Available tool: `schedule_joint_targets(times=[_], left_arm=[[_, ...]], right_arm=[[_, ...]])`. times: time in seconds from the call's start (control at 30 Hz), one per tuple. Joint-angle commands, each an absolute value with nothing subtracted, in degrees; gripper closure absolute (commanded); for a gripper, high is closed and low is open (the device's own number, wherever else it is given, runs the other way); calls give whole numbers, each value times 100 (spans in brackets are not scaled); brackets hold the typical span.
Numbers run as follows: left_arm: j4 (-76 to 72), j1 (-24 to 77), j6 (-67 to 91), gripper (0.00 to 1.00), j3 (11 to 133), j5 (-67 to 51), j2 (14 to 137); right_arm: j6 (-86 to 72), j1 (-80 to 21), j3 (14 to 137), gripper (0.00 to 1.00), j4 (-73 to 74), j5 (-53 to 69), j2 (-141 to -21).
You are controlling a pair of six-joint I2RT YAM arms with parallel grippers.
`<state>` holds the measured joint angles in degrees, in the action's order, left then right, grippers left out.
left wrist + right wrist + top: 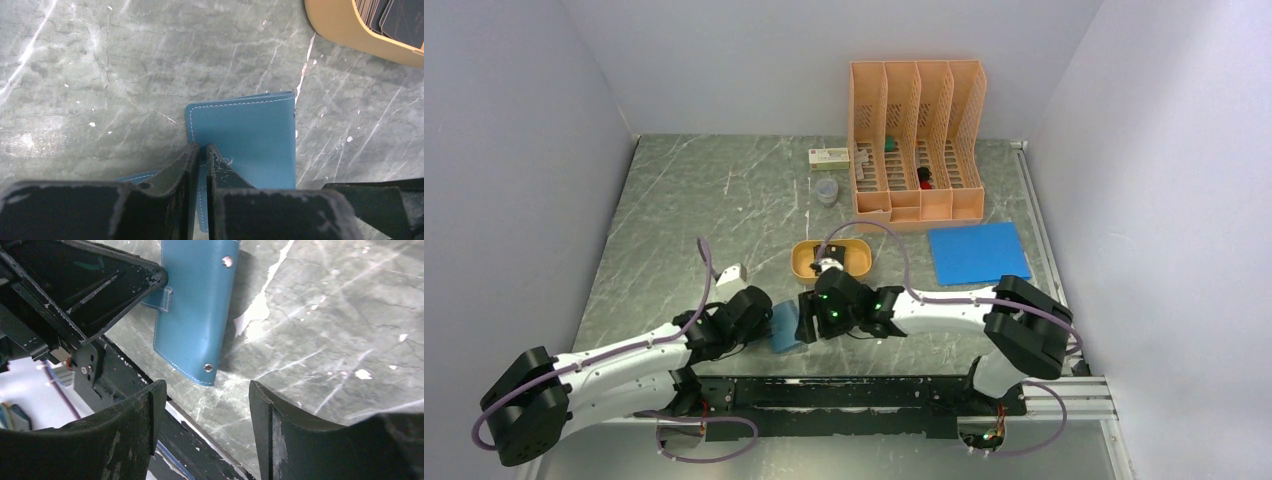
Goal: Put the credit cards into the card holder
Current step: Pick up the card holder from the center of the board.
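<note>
Pinching the card holder (250,140) by its near cover with the left gripper (202,148) clamped, near the table's (100,75) front edge, right gripper (205,390) spread empty alongside it — worth spreading the covers wide before fetching cards (400,15) from the tray (340,27)

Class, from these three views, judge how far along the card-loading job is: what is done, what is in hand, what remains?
Done: no card visibly loaded; the credit cards lie in the orange tray. In hand: the left gripper pinches an edge of the card holder; the right gripper hangs open beside it, empty. Left: open the holder, fetch the cards, slot them in.
</note>
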<state>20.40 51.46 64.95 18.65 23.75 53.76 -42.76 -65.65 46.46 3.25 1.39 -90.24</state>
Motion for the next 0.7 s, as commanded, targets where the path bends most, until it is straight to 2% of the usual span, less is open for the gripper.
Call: schedule_joint_targets(times=[0.0, 0.13, 0.33, 0.67], left_arm=[[2200, 5123, 6499, 86, 1478, 2373, 5530], [2073, 5124, 6504, 87, 1379, 2312, 5496], [2024, 5120, 6520, 88, 1389, 2320, 5602], [1895, 5119, 6589, 89, 1326, 2276, 5714]], right_arm=[[-4805, -6110, 4091, 34, -794, 1036, -8764], [-5191, -5863, 3836, 34, -1577, 1645, -8930], [-5783, -5687, 3569, 34, -2368, 1948, -9370], [-6347, -5648, 3228, 36, -2963, 1873, -9811]])
